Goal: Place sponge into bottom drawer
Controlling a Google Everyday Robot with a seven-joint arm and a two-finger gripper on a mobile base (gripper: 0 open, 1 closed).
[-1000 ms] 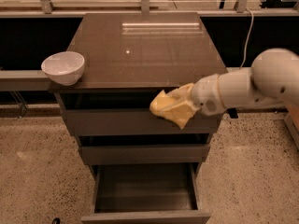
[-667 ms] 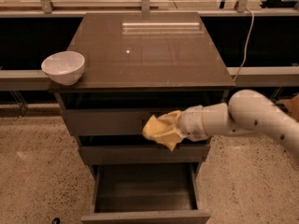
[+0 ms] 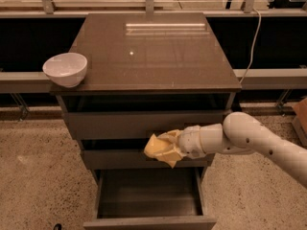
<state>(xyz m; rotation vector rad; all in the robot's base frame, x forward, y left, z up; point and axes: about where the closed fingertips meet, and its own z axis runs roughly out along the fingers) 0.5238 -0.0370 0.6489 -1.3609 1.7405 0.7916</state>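
The carry step is in hand: the sponge is off any surface, held in the air in front of the middle drawer, just to the 6 o'clock side of the view's centre. The gripper holds it there, at the tip of the white arm, which comes in from 4 o'clock. The jaws are closed on the pale-yellow foam, which bunches and folds where it is squeezed.

The bottom drawer is pulled out and lies straight toward 6 o'clock from the sponge, its dark box open upward. The sponge hangs over the drawer's rear part, near the cabinet face. By my reading the next move calls for a descent toward 6 o'clock, perhaps with a small pull outward from the cabinet, so the foam drops inside the box and not on its back edge; only then should the jaws part.

The white bowl sits at 10 o'clock on the cabinet top's left edge, well apart from the work.

The fingers are largely buried in the foam, so their exact hold cannot be read. The drawer's front panel is cut by the lower edge, its floor is too dark to check, and the arm's base lies out of view at 4 o'clock.
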